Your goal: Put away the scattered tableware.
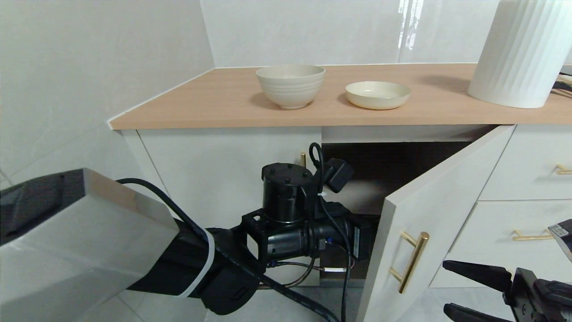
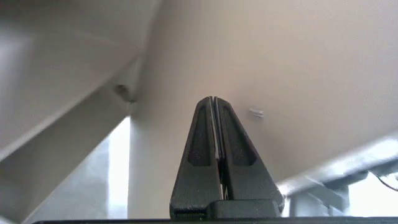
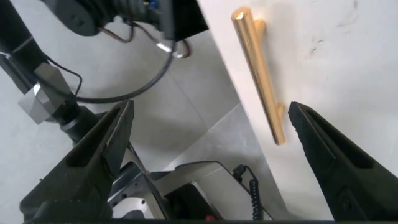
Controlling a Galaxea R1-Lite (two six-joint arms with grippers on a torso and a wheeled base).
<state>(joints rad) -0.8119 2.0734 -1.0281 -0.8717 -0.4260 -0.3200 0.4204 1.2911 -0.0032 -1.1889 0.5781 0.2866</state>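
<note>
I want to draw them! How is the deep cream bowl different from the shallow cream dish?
The deep cream bowl stands taller than the shallow cream dish. The bowl has ridged sides; the dish is smooth. The bowl sits left of the dish. Both are round, upright, on the wooden countertop.

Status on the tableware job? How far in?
Done: the cabinet door stands open.
In hand: nothing. The left gripper is shut and empty at the cabinet opening. The right gripper is open beside the door handle.
Left: the bowl and dish sit on the counter, neither stored.
</note>
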